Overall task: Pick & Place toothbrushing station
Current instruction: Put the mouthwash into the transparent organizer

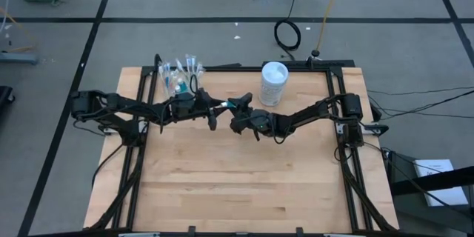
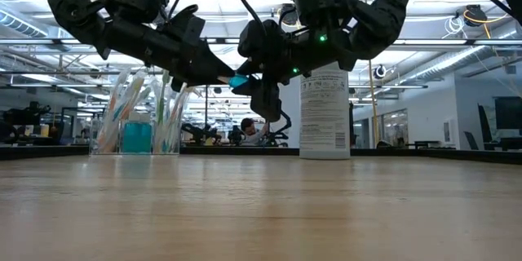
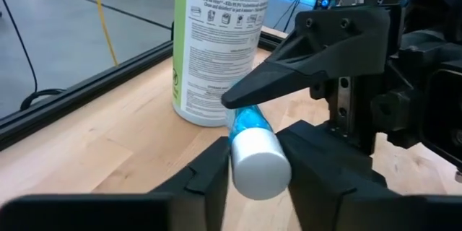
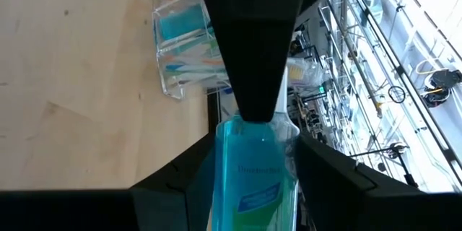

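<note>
- Now left gripper (image 1: 215, 116) pinches the mouthwash bottle (image 1: 232, 104) cap end, above table centre.
- Bottle's long axis runs left-right between both arms, level.
- Right gripper (image 1: 238, 108) clamps the base end; organizer (image 1: 178, 81) sits far left.

A small bottle of blue mouthwash with a white round cap hangs level above the wood just left of the high view's centre, its cap and its base end each pinched between dark fingers. A clear plastic organizer (image 1: 176, 78) stands upright in that view's upper left, holding thin pale toothbrushes (image 2: 122, 106) that fan outward and a blue bottle (image 2: 137, 137) at its bottom.
</note>
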Controlling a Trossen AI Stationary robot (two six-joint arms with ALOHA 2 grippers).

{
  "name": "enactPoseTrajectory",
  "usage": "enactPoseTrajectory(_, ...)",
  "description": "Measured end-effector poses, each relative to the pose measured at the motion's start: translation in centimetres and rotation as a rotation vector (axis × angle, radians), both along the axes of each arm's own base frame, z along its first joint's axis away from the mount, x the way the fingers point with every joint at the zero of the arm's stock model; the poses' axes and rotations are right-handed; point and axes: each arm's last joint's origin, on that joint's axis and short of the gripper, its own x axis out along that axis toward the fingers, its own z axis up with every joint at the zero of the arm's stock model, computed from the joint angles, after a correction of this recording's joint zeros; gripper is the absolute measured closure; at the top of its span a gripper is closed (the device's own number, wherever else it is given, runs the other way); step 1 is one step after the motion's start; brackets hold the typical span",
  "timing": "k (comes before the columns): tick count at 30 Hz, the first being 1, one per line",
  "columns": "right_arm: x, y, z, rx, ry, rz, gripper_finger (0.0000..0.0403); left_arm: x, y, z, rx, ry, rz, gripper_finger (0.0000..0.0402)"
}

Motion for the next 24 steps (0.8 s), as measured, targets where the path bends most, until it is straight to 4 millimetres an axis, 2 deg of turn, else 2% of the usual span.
enactPoseTrajectory(4, 0.0, 0.0, 0.0, 0.0, 0.001, -0.002, 0.0236, 0.0, 0.0, 0.0, 0.001, 0.0, 0.003, 0.0317)
enactPoseTrajectory(10, 0.0, 0.0, 0.0, 0.0, 0.002, 0.0, 0.0227, 0.0, 0.0, 0.0, 0.002, 0.001, 0.009, 0.032)
enactPoseTrajectory(16, 0.0, 0.4, 0.0, 0.045, -0.031, 0.006, 0.0189, -0.3, 0.2, -0.2, 0.009, 0.04, 0.021, 0.0318)
enactPoseTrajectory(21, -0.1, 0.7, -0.2, 0.13, -0.09, -0.001, 0.0166, -1.5, 0.5, 0.9, 0.014, 0.144, 0.067, 0.0317)
enactPoseTrajectory(24, -0.2, 0.9, -0.5, 0.145, -0.09, 0.002, 0.0162, -2.5, 0.4, 3.0, 0.042, 0.29, 0.091, 0.0316)
